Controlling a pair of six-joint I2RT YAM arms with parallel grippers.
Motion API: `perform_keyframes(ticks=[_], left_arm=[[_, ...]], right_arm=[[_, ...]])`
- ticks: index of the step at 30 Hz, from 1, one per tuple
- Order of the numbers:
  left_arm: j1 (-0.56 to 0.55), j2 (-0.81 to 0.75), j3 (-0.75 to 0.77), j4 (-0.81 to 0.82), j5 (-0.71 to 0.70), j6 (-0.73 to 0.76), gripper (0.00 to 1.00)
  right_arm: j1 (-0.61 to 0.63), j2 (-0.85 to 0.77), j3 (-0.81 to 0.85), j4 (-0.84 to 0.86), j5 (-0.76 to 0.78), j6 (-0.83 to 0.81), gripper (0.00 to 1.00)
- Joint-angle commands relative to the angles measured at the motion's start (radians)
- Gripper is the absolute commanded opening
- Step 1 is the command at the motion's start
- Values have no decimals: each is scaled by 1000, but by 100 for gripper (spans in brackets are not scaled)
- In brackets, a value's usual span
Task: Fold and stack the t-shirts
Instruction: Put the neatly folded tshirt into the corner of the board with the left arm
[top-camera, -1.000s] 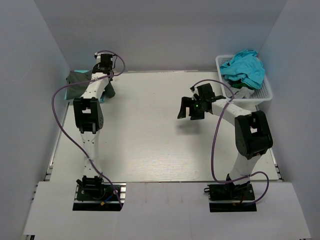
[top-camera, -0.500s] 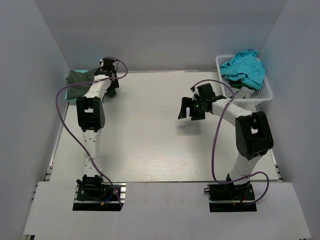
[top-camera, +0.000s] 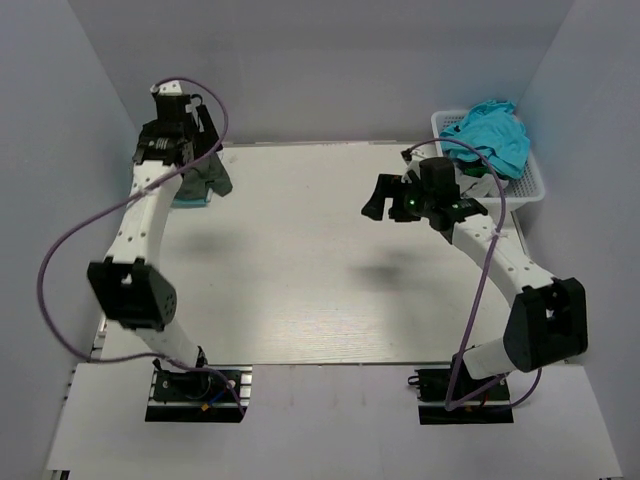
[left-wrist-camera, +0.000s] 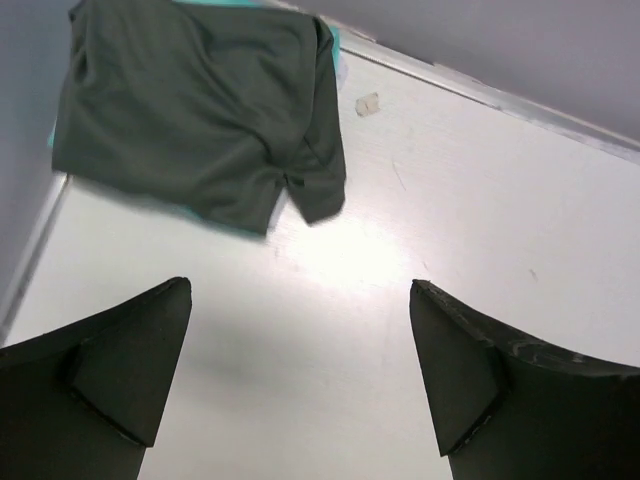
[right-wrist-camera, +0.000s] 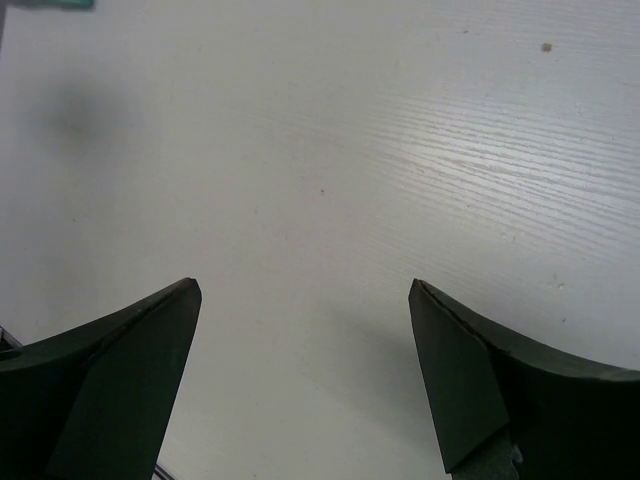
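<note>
A folded dark charcoal t-shirt (left-wrist-camera: 200, 110) lies at the table's far left corner on a mint-green t-shirt whose edge (left-wrist-camera: 335, 45) peeks out. From the top view only its right corner (top-camera: 215, 180) shows past the arm. My left gripper (left-wrist-camera: 300, 385) hovers high above the bare table, just short of this pile, open and empty. My right gripper (right-wrist-camera: 300, 385) is open and empty over the bare table; in the top view it (top-camera: 392, 198) hangs right of centre. More turquoise t-shirts (top-camera: 490, 135) are heaped in the basket.
The white lattice basket (top-camera: 530, 185) stands at the far right corner, just behind the right arm. A small pale scrap (left-wrist-camera: 368, 103) lies on the table near the folded pile. Grey walls close in the table on the left, back and right.
My left gripper has opened, let go of the dark t-shirt and lifted up and away to the left. The right arm has lifted its gripper higher.
</note>
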Motion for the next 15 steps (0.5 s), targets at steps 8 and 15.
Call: perform_keyframes(ticks=[8, 15], left_arm=[[-8, -434, -438, 59, 42, -164, 100], [-8, -442, -460, 81, 89, -155, 100]], right_arm=[[-4, -116, -135, 89, 26, 77, 91], [-3, -155, -151, 96, 59, 87, 91]])
